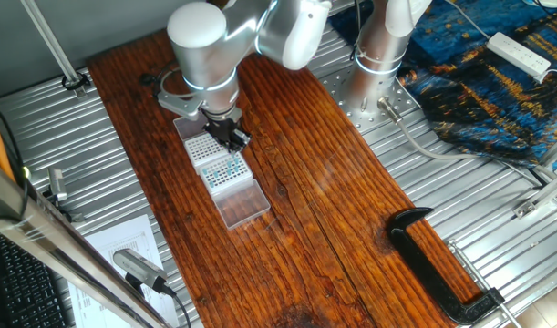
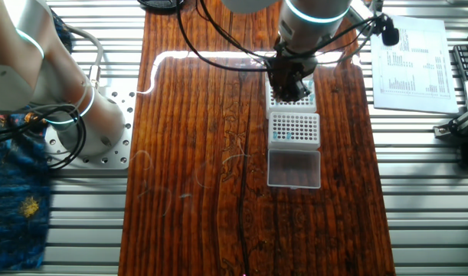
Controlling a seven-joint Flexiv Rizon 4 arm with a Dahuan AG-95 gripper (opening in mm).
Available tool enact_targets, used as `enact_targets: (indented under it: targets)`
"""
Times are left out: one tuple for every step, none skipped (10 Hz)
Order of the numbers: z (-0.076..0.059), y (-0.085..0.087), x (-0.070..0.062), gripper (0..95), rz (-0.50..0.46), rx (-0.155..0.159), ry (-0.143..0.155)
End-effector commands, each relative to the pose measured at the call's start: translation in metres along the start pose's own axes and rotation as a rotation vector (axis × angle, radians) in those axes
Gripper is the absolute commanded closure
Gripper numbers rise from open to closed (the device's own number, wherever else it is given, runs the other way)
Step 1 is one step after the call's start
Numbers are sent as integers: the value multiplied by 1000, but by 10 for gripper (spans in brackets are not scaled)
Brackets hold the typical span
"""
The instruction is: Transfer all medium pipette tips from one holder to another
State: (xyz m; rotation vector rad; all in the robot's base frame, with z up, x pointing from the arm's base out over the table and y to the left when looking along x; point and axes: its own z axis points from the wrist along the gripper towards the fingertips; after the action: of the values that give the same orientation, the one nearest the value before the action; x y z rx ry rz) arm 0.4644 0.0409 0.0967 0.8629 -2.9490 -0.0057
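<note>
Dark wooden counter [image 1: 333, 219] lies on ribbed metal, a black clamp [image 1: 442, 264] at its edge. Medium pipette tips [image 2: 293, 127] dot the middle rack [image 2: 295, 142], between a white rack [image 1: 198, 146] and a clear lid [image 2: 294, 169]. Over the white rack the gripper [image 2: 291, 90] hides its fingers; their spread cannot be told.

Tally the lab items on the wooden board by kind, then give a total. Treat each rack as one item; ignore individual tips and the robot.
Pipette tip racks: 2, one under the gripper, one beside it
Clear lid or tray: 2
Black clamp: 1
Total: 5
</note>
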Motion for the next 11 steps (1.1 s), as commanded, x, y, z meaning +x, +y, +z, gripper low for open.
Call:
enact_targets:
  targets:
    - [-8,1,1,950,3,-1,3]
    - [-19,2,1,950,10,0,5]
    - [-25,1,0,950,14,0,6]
    - [-31,0,-2,950,18,-2,5]
    - [-37,-2,-4,950,18,-2,6]
    - [-45,-8,-5,950,11,-3,6]
    - [-52,-14,-6,950,4,-3,6]
    - [-60,-26,-8,950,-10,-4,6]
    - [-68,-36,-10,950,-23,-3,9]
    - [-73,-45,-13,950,-47,3,16]
    - [-78,-55,-16,950,-78,18,22]
